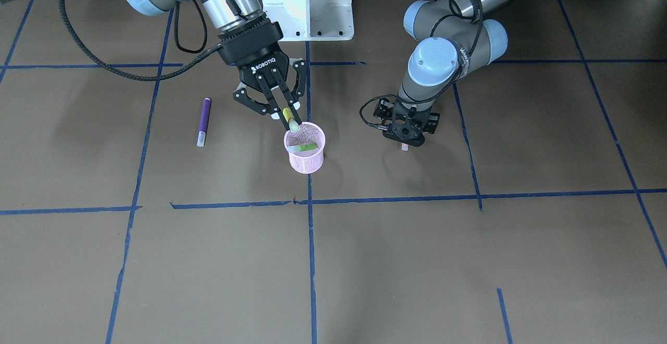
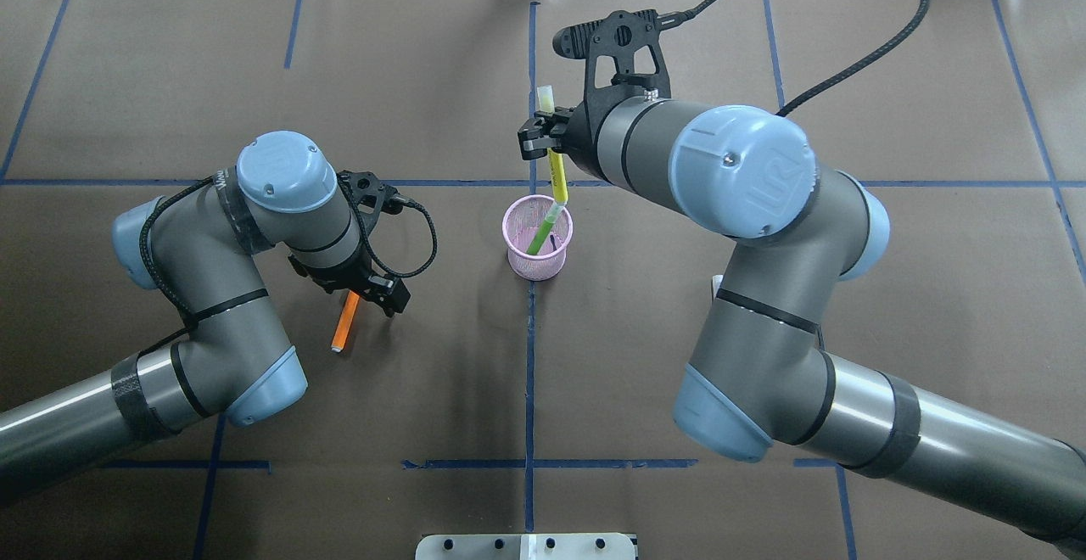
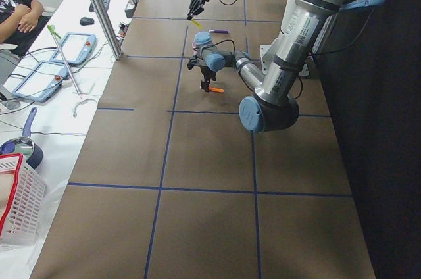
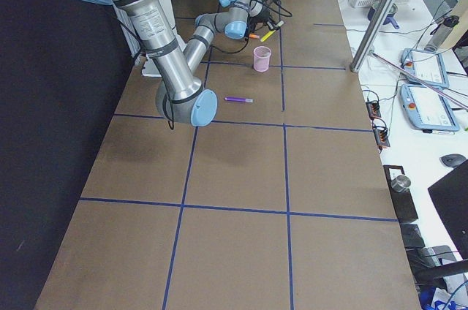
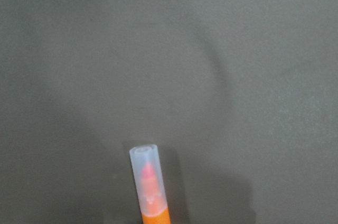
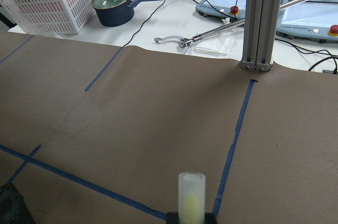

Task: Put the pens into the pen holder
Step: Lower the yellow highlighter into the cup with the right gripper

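Right gripper (image 1: 284, 110) clamps a yellow pen (image 1: 292, 120) slanting into the pink pen holder (image 1: 307, 164). Left gripper (image 2: 374, 289) hangs over the orange pen (image 2: 344, 328); I can't tell how its jaws stand.

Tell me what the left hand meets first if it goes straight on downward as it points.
The orange pen lying on the table right under the left hand; they may be touching, height is unclear.

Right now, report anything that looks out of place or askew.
Nothing looks spilled or damaged. The green pen leans askew inside the pen holder. The purple pen and orange pen lie on the table, outside it. The right gripper holds a yellow pen tilted over the holder.
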